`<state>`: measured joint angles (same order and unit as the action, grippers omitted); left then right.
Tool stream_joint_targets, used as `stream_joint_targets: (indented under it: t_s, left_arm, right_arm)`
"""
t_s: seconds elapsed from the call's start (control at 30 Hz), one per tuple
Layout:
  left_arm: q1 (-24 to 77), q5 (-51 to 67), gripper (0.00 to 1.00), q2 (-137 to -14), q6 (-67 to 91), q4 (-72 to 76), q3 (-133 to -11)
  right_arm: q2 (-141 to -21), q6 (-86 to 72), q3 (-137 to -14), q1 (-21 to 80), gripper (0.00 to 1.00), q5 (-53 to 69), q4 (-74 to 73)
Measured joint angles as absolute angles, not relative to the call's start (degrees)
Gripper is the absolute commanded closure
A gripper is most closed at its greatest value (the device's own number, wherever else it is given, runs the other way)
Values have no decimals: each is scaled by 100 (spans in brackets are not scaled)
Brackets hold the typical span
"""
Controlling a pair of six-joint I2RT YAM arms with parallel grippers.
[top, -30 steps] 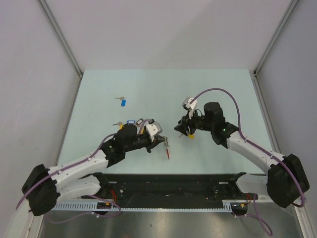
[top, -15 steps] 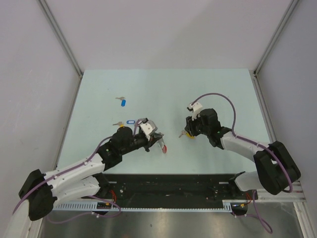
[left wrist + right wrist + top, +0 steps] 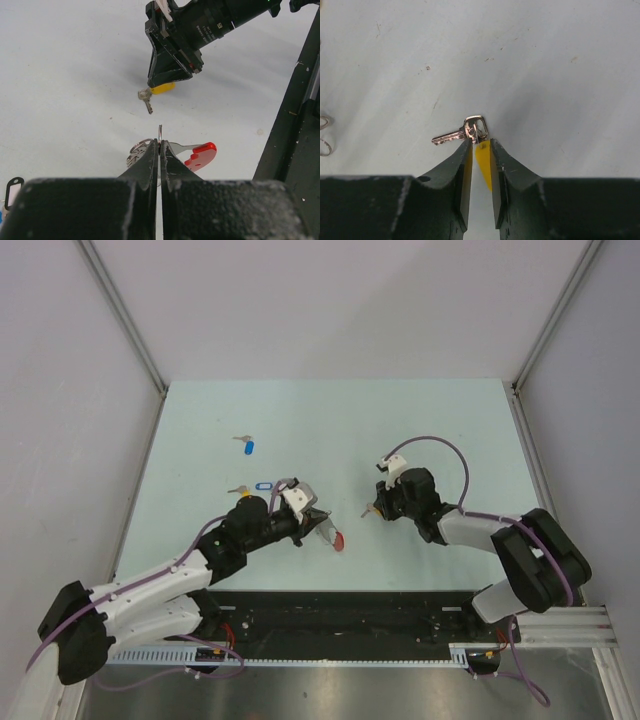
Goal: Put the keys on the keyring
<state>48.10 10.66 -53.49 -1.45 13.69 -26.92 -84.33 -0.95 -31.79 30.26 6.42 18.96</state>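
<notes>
My left gripper (image 3: 322, 523) (image 3: 159, 145) is shut on the thin metal ring of the keyring, well above the table. The keyring's red plastic tag (image 3: 336, 540) (image 3: 202, 154) sticks out to its right. My right gripper (image 3: 376, 508) (image 3: 480, 144) is down at the table, open. Its fingers stand narrowly either side of the yellow tag (image 3: 484, 160) of one silver key (image 3: 452, 136) (image 3: 147, 102), which lies flat just past the fingertips. Other keys lie at the left: one with a blue tag (image 3: 248, 446), and another blue tag (image 3: 263, 484) next to a dark one (image 3: 283, 483).
The pale green table (image 3: 450, 430) has grey walls on three sides. The black rail (image 3: 350, 610) of the arm bases runs along its near edge. In the left wrist view a dark tag (image 3: 13, 189) shows at the left edge.
My right gripper has come down and toward the near edge onto the yellow-tagged key, and its jaws have narrowed. My left gripper has shifted a little, and the red tag now lies further right.
</notes>
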Motion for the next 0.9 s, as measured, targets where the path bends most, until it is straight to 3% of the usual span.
stream_joint_targets:
  t_s: [0.9]
  left_arm:
    - [4810, 1114, 100, -5487, -137, 1437, -2692]
  right_arm:
    - [-8809, -226, -3173, 3026, 81, 646, 2134]
